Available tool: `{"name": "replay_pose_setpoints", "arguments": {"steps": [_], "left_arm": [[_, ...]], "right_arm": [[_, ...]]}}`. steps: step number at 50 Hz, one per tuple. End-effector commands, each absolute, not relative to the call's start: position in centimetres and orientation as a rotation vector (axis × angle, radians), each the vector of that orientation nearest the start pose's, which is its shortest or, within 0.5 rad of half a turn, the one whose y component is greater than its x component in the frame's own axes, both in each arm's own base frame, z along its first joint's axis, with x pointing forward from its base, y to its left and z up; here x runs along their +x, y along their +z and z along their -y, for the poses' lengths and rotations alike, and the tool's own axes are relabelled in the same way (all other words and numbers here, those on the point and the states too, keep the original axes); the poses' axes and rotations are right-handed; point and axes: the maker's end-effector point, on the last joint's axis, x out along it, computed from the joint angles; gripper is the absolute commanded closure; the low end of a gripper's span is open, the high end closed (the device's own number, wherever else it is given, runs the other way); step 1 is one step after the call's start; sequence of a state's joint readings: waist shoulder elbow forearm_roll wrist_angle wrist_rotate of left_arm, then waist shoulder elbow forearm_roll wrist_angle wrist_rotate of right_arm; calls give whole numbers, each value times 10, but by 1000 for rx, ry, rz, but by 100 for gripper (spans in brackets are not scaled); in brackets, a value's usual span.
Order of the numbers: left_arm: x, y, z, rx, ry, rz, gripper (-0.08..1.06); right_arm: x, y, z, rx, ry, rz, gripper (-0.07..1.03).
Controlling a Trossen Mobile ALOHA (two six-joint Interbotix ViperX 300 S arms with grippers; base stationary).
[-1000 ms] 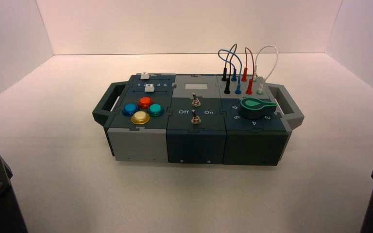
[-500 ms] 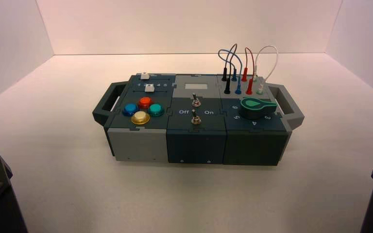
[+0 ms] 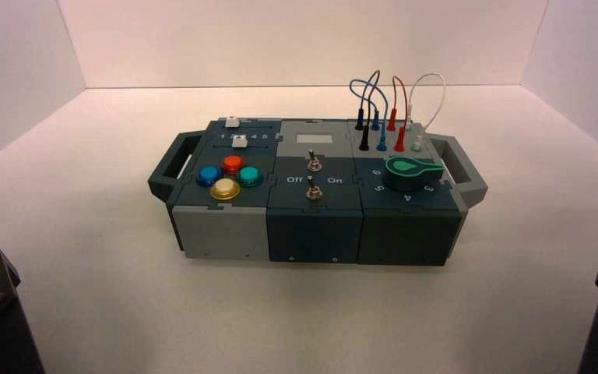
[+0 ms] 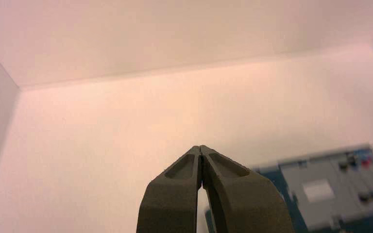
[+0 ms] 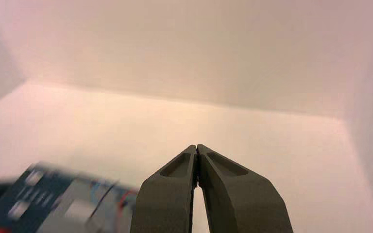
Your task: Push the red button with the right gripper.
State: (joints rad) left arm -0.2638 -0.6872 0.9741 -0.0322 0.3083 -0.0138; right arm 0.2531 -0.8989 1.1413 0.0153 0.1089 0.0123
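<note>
Left of centre in the high view, the box (image 3: 315, 234) carries the red button (image 3: 233, 164), with the right claw (image 5: 197, 146), tips together, apart from it, seemingly at the starting step; next calls for reaching leftward across, then pressing down.

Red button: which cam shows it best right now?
High view: the red button shows whole there, behind the yellow one, between blue and green. Right wrist view catches only a red part at the frame's edge; left wrist view doesn't show it.
</note>
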Motion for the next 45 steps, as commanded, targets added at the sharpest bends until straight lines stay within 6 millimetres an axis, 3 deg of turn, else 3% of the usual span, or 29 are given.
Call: {"name": "replay_pose_setpoints", "arguments": {"steps": [1, 18, 30, 45], "left_arm": [[281, 221, 80, 43, -261, -635, 101], [264, 213, 77, 65, -259, -811, 101], [255, 199, 91, 82, -304, -910, 101], [242, 176, 107, 128, -359, -1038, 101]], "right_arm": [[249, 232, -88, -30, 331, -378, 99], [226, 215, -146, 33, 530, -539, 99], [227, 206, -160, 54, 550, -651, 99], [230, 189, -210, -30, 651, -786, 99]]}}
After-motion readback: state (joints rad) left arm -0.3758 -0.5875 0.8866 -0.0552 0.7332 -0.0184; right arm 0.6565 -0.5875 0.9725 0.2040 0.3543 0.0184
